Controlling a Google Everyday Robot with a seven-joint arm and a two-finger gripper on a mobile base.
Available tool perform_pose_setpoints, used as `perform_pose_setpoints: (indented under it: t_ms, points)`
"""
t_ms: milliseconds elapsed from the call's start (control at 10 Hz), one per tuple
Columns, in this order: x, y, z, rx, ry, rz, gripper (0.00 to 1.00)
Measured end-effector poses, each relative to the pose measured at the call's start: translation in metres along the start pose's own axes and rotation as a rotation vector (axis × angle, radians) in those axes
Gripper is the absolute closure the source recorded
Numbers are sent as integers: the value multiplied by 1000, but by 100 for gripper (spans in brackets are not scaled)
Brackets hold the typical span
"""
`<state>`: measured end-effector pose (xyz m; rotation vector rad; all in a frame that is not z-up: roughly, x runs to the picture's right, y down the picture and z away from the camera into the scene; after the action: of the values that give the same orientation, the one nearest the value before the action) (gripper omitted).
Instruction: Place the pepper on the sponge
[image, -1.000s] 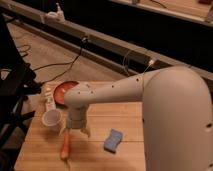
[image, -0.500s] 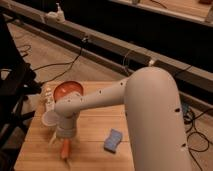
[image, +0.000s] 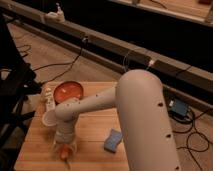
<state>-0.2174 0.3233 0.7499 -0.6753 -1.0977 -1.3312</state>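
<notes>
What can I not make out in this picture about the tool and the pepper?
- The tool, low over the table's front left corner: mostly hidden by the arm above it in the camera view.
- The pepper: only a small orange part shows below the tool; whether it is held cannot be told.
- The white cup: partly behind the arm.
</notes>
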Motion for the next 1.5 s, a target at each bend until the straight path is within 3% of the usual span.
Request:
perform_pose_setpoints:
  t_ms: [400, 500, 700, 1100, 1500]
  points:
    - [7, 5, -8, 7, 3, 28, 92]
    - [8, 8, -14, 19, 6, 39, 98]
    - [10, 23, -29, 41, 15, 72, 100]
    - [16, 77, -43, 24, 23, 167, 100]
    - [26, 160, -96, 28, 102, 347, 100]
